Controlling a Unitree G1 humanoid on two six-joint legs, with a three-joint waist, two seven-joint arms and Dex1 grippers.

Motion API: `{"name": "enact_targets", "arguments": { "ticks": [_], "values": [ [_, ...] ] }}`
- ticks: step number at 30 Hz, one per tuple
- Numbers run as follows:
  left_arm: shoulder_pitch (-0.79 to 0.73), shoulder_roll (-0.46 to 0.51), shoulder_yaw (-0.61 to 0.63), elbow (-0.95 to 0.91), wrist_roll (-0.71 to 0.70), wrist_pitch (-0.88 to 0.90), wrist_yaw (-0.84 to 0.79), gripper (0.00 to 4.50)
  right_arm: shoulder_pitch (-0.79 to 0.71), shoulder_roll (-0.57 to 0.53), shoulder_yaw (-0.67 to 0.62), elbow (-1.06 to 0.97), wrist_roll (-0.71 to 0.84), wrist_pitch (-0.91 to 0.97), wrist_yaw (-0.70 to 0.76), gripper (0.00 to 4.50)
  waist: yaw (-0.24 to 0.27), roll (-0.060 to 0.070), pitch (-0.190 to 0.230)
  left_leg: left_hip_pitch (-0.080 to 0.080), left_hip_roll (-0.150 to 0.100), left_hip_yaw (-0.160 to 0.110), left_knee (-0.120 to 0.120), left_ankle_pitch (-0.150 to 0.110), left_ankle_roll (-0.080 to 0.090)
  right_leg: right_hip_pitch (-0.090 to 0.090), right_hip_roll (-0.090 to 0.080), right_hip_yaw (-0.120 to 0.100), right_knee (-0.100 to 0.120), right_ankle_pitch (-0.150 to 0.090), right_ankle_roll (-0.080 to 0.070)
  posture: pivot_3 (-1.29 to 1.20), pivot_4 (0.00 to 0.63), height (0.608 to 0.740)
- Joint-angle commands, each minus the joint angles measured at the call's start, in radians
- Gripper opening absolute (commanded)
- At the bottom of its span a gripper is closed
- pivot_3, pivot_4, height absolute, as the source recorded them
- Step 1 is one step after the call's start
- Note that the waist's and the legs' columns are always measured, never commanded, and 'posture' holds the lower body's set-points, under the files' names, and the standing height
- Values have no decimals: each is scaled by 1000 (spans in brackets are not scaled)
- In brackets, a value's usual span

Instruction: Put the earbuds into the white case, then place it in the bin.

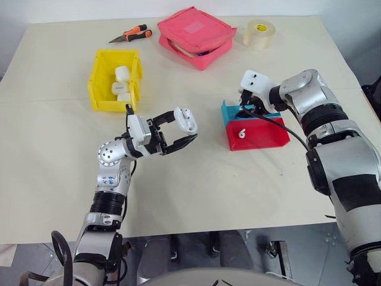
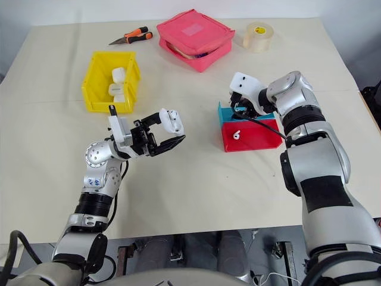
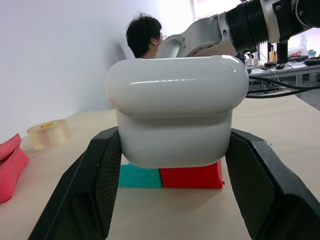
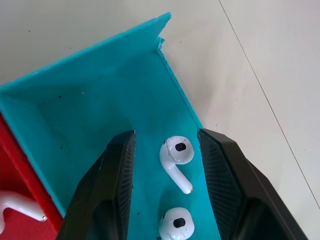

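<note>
Where beige table [image 1: 196, 190] spans | left end effector [image 1: 186, 132] clamps white case [image 1: 186, 120] | right end effector [image 4: 167, 165] spread

Your right pincer [image 4: 166, 165] hangs over the blue tray [image 4: 90, 100], fingers parted around one earbud [image 4: 176, 159], with a second earbud [image 4: 176, 223] just beside it crowding the gap. The red tray [image 1: 262, 134] adjoins. Between the trays and the yellow bin [image 1: 101, 80] the surface [image 1: 196, 190] lies open, though your left pincer [image 1: 186, 130], closed on the white case [image 1: 186, 119], stands there. The bin already holds white cases.
</note>
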Motion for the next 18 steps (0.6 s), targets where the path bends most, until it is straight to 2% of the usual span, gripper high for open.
{"name": "enact_targets", "arguments": {
  "ticks": [1,18],
  "values": [
    [1,9,2,-48,-1,-7,10,2756,-31,-2,-13,1,-9,5,-12,2058,0,0,0,0,0,0,0,0,0,0,0,0,0,0,0,0,150,740],
    [3,19,3,-51,-1,-8,18,2756,-33,4,-2,11,-47,54,-10,2058,0,0,0,0,0,0,0,0,0,0,0,0,0,0,0,0,150,740]
  ]
}}
